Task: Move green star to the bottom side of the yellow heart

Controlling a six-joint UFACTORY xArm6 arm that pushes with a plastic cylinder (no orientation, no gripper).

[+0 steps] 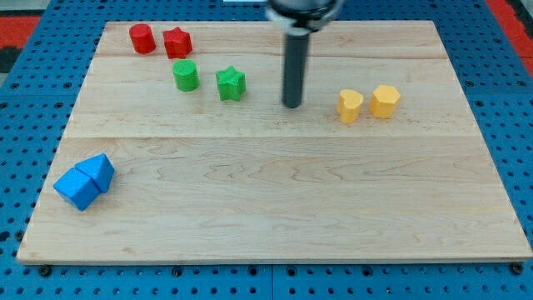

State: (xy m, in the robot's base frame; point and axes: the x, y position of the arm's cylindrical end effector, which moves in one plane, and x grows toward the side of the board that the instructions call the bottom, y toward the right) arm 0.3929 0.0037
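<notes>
The green star [231,83] was a small, bright green block with blunt points, standing in the upper part of the board toward the view's left, with a green cylinder [185,75] just beside it on the left. Our rod carried no hand to open or close; my tip [292,105] rested on the wood to the right of the star, apart from it, between it and the yellow heart [350,106]. A yellow hexagonal block [384,101] sat just right of the heart. Below the heart and star the board lay wide and bare down to its bottom edge. A red cylinder [141,38] and red star [176,42] stood near the top edge, and two blue blocks [85,181] touched by the left edge. The pale wooden board [275,208] lay on a blue pegboard [25,100].
</notes>
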